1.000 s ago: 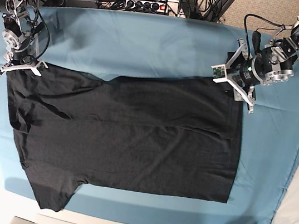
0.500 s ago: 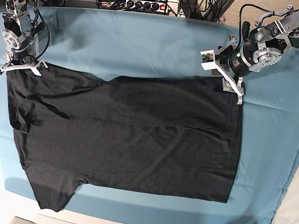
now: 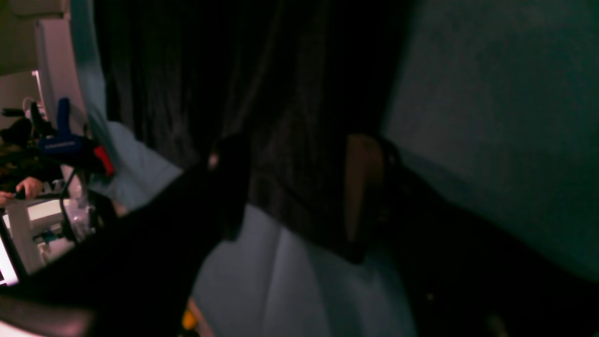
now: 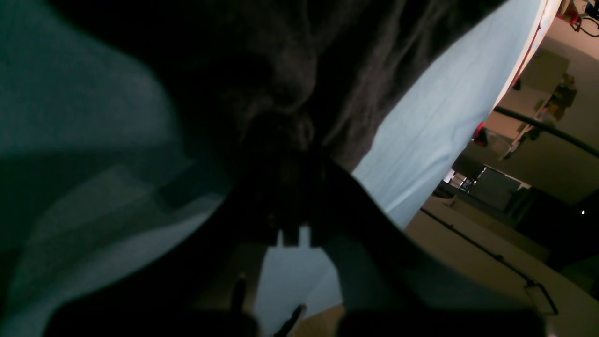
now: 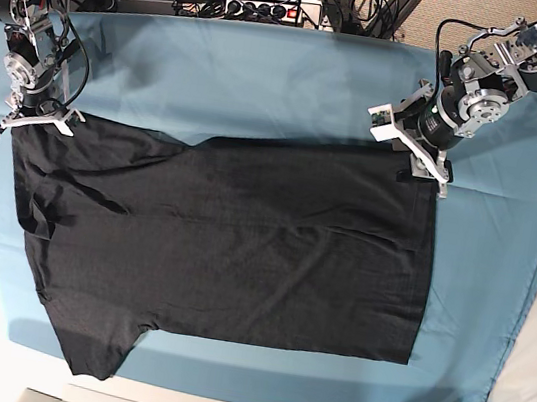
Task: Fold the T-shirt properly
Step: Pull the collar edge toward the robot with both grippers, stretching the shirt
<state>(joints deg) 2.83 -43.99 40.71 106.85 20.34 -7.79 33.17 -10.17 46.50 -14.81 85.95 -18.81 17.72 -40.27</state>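
Where teal cloth [image 5: 266,79] covers the table, black T-shirt [image 5: 231,246] flat, left gripper [image 5: 409,153] spread apart, right gripper [image 5: 34,115] pinching its corner

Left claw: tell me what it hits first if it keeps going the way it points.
Most likely the T-shirt: the left claw points down at its top corner by the hem, with teal cloth right beside. Depth is unclear.

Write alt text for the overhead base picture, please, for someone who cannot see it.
A black T-shirt lies spread flat on a teal table cloth, seen from above. Two robot arms reach its far edge: the right gripper at the corner on the picture's left, the left gripper at the corner on the picture's right. Cables and equipment line the back.
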